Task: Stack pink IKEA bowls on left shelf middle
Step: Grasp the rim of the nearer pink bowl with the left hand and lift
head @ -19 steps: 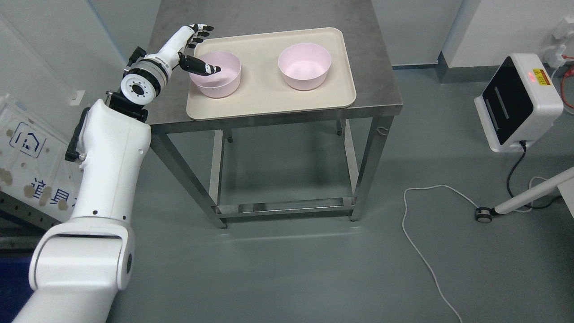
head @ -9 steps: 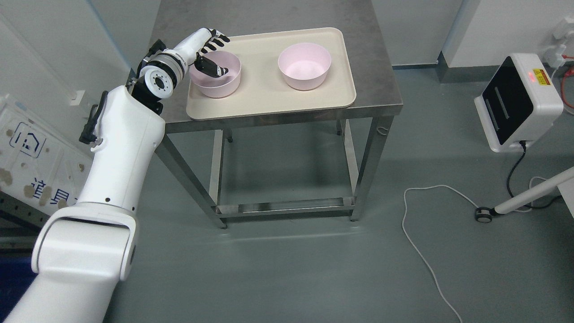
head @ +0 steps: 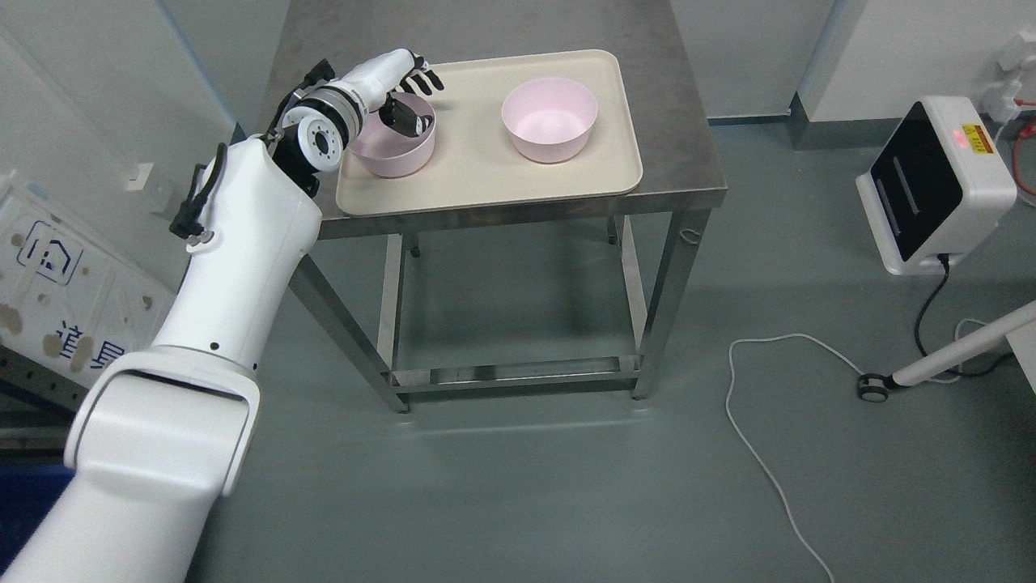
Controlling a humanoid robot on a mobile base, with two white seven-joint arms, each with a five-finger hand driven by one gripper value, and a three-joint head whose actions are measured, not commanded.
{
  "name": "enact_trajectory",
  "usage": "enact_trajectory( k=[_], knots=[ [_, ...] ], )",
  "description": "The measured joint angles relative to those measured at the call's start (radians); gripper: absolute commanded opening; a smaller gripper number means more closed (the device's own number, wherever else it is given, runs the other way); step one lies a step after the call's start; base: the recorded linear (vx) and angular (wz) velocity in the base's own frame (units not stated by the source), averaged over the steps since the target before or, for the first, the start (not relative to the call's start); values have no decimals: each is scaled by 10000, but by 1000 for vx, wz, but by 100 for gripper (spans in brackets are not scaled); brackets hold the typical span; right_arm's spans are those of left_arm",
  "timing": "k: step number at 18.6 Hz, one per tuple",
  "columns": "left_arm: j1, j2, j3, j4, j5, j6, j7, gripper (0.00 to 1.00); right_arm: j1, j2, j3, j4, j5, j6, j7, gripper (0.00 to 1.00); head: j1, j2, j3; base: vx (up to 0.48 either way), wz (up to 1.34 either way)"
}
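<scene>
— Arm first, nearest us: the left arm has swung in from the lower left and pushed further over the table (head: 486, 24) than a second ago. What does the left hand (head: 402, 91) look like now?

— It has come over the near pink bowl (head: 394, 146). The thumb dips inside the bowl and the other fingers (head: 422, 78) reach past the far rim, so the wall sits between them. A second ago the hand hung off the bowl's outer side with the thumb only over its mouth.

— Clenched on it?

— Closing around the rim, I'd judge, but I cannot tell that it grips firmly. The bowl rests on the tray (head: 486, 182), unlifted.

— And beyond the hand?

— Well off to its right, the second pink bowl (head: 549, 118) sits untouched on the same tray. Stacking has barely begun.
</scene>
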Motion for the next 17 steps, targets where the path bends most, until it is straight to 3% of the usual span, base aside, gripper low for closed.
enact_trajectory(
  k=[3,7,11,17],
  knots=[
    [-105,-35,-319,139,-163,-194,8,24,-1,0,0,0,0,0,0,100,0,0,0,0,0],
    [-191,-70,-628,324,-296,-465,8,19,-1,0,0,1,0,0,0,100,0,0,0,15,9],
    [-227,-98,-714,444,-348,-594,-17,4,0,0,0,0,0,0,0,100,0,0,0,25,-20],
    [-213,-124,-420,586,-380,-940,-53,0,0,0,0,1,0,0,0,100,0,0,0,57,-7]
  ],
)
